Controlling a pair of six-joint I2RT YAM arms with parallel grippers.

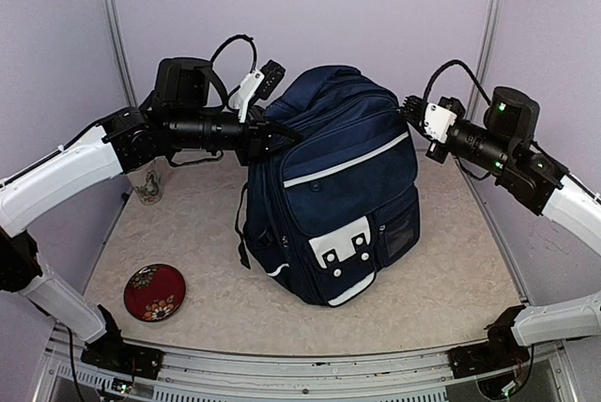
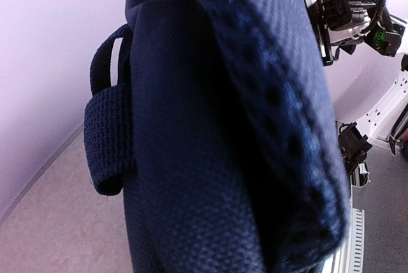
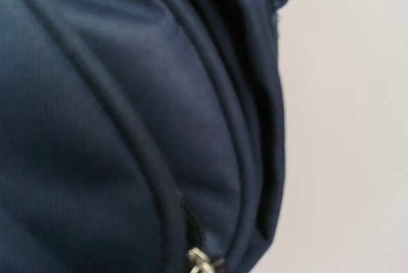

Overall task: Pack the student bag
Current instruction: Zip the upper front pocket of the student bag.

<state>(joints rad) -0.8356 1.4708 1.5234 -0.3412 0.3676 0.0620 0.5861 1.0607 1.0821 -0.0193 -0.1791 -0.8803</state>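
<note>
While standing upright in the middle of the beige tabletop (image 1: 441,280), the large navy-blue fabric student bag (image 1: 338,186) with white trim is being pinched at its upper left edge by the left gripper (image 1: 280,135). The right gripper (image 1: 410,109) is closed on a thin pinch of fabric at the upper right corner.
</note>
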